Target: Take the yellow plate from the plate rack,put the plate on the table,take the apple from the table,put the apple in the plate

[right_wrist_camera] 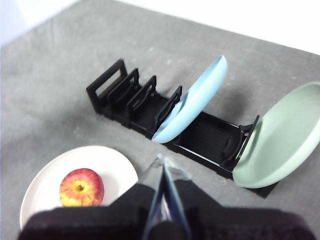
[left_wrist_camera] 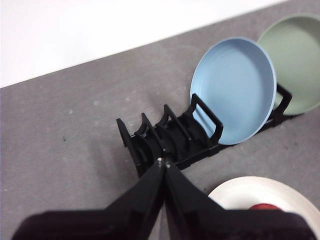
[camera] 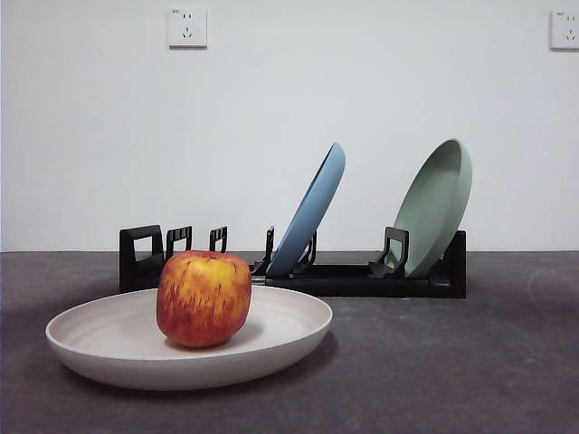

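Three plates: the yellow plate (camera: 271,348) lies flat on the table (camera: 470,362); a blue plate (camera: 312,212) and a sage-green plate (camera: 439,203) stand tilted in the plate rack (camera: 362,278).
Apple: the red and yellow apple (camera: 204,298) sits inside the yellow plate, near the plate's centre in the front view, stem side up in the right wrist view.
Yellow plate position: in front of the rack's empty end, apart from it; its rim hides the lowest part of the rack's left dividers in the front view.
Plate rack: long and black, with empty slotted dividers at one end, the blue plate near the middle and the sage-green plate at the other end.
Left gripper (left_wrist_camera: 163,162): above the table near the rack's empty end, jaws pressed together, pinching nothing.
Right gripper (right_wrist_camera: 162,162): above the table between the yellow plate and the rack, jaws pressed together, pinching nothing.
Cut off: in the left wrist view only part of the yellow plate shows, and of the apple only a red sliver behind the gripper body; the sage-green plate runs off the picture's edge there.
Front view: neither arm shows.
Wall: white, with two sockets (camera: 187,27) near the top; the right one is cut by the edge.
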`<act>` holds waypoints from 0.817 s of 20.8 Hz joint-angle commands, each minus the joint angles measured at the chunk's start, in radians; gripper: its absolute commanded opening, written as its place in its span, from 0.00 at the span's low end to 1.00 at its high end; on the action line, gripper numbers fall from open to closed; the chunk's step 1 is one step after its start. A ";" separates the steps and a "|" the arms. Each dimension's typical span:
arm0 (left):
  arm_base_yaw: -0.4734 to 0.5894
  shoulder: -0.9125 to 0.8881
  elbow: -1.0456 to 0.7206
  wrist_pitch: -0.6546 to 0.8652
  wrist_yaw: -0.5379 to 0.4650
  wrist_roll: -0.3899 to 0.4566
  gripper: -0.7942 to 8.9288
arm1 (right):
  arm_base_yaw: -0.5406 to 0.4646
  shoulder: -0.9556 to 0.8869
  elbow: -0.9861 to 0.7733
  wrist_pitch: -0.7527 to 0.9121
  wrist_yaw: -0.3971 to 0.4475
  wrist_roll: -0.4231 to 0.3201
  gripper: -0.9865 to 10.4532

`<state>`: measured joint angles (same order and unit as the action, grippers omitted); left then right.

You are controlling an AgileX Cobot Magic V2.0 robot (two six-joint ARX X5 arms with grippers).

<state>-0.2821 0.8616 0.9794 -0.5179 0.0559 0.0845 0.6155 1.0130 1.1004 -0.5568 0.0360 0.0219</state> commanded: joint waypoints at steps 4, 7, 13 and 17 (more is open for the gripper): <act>-0.003 -0.196 -0.318 0.205 0.002 -0.146 0.07 | 0.003 -0.159 -0.360 0.224 0.076 0.122 0.07; -0.006 -0.298 -0.446 0.244 0.000 -0.182 0.07 | 0.016 -0.255 -0.522 0.340 0.086 0.154 0.07; -0.007 -0.388 -0.524 0.256 -0.002 -0.216 0.07 | 0.035 -0.337 -0.608 0.348 0.129 0.161 0.07; -0.007 -0.386 -0.524 0.247 0.031 -0.238 0.07 | 0.034 -0.334 -0.608 0.347 0.128 0.161 0.07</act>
<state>-0.2863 0.4732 0.4618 -0.2699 0.0746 -0.1291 0.6483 0.6777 0.4984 -0.2157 0.1593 0.1726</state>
